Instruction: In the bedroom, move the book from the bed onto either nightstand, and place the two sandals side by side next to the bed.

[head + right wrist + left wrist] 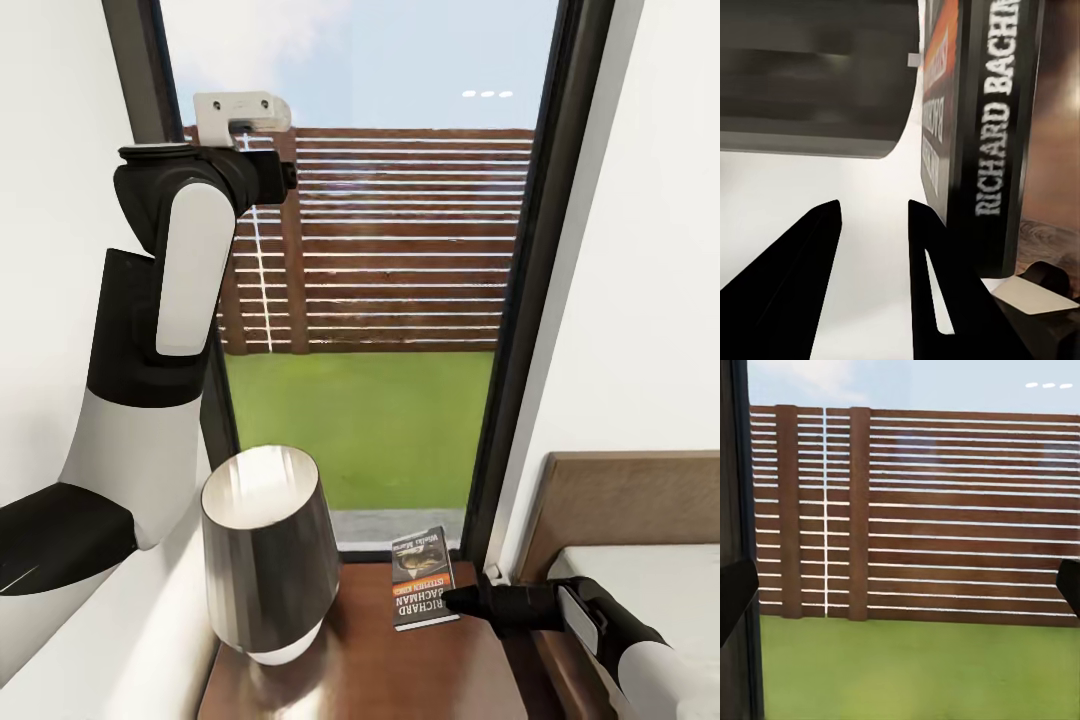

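Right gripper at bed-side edge of nightstand, fingers parted, holding nothing; tip beside book. Book lies flat on nightstand, between lamp and bed. Judged step: withdraw straight back, low, without nudging book. Open room toward bed only; window close behind. Left gripper raised, fingers spread wide, empty.
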